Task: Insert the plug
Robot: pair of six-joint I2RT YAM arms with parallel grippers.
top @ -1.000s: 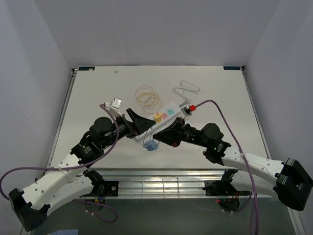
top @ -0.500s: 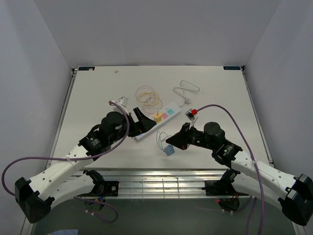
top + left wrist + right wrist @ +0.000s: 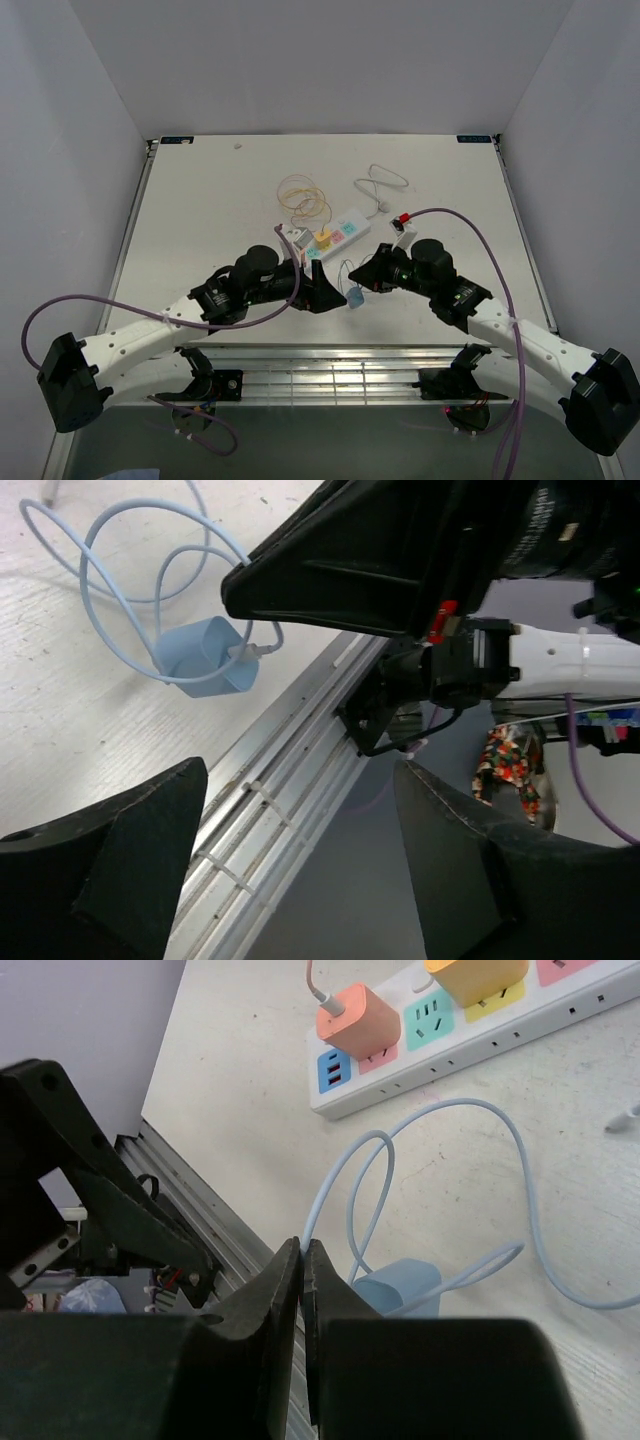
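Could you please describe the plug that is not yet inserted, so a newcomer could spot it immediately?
Find the white power strip near the middle of the table. Between it and the near edge, by the right hand, hangs the light blue plug. Unlike the orange plug and yellow plug seated in the strip, it hangs from the right hand by a looped pale blue cable.

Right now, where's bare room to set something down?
Bare: white tabletop at far-left corner and right side, past the thin white cable. Crowded: near middle, around the white power strip, pale blue charger, left hand, right hand.
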